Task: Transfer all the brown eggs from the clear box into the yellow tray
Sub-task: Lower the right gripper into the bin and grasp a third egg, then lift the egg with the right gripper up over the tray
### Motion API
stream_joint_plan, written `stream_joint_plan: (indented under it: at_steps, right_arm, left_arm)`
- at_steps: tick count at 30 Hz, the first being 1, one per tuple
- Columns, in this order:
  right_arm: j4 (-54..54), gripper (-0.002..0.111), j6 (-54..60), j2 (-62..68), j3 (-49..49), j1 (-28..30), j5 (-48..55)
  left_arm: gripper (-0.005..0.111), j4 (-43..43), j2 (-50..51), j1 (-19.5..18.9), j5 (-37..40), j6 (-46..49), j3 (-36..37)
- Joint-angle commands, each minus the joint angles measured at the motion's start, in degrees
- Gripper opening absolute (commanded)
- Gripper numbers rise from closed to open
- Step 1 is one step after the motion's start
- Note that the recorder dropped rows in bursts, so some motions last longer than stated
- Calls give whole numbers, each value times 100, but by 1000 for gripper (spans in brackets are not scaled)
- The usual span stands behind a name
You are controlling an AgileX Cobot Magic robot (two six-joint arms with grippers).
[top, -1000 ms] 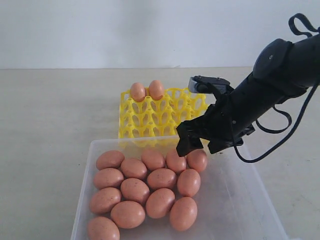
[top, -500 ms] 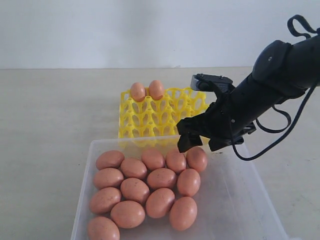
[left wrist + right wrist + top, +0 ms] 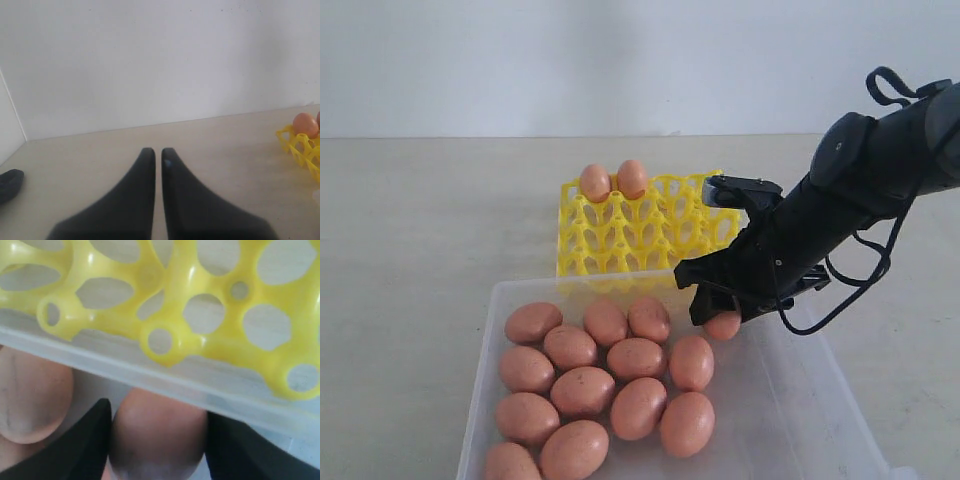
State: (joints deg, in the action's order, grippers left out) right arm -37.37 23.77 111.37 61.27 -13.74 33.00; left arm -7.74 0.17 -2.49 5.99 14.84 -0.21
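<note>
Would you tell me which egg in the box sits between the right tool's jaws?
The egg at the group's right end, by the back wall of the box; only it sits between the jaws of the right tool.

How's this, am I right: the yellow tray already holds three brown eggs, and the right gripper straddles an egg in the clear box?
Not quite. The exterior view shows the yellow tray holding two brown eggs, not three. The rest stands: the right gripper straddles an egg in the clear box.
</note>
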Motion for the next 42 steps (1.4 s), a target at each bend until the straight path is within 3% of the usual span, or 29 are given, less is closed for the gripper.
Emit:
stream_joint_plan:
  at_steps: [1,3,15,22,32,42]
  right_arm:
    - [1,17,18,63,-11,-4,-41]
    - [1,-1,31,63,-11,-4,-64]
    - [-268,0,-60,-348,-37,-4,108]
    - [-990,0,-136,-1760,-1074,-294,-1847]
    - [-891,0,557,-3147,-2946,-2140,-4840]
    - [-838,0,719,-3146,-3016,-2393,-5613]
  left_arm:
    - [4,-16,-17,37,-21,16,21]
    - [4,-16,-17,37,-21,16,21]
    - [4,-16,-17,37,-9,16,21]
    - [4,-16,-17,37,-9,16,21]
    - [4,-16,-17,37,-20,16,21]
    - [4,-16,-17,37,-20,16,21]
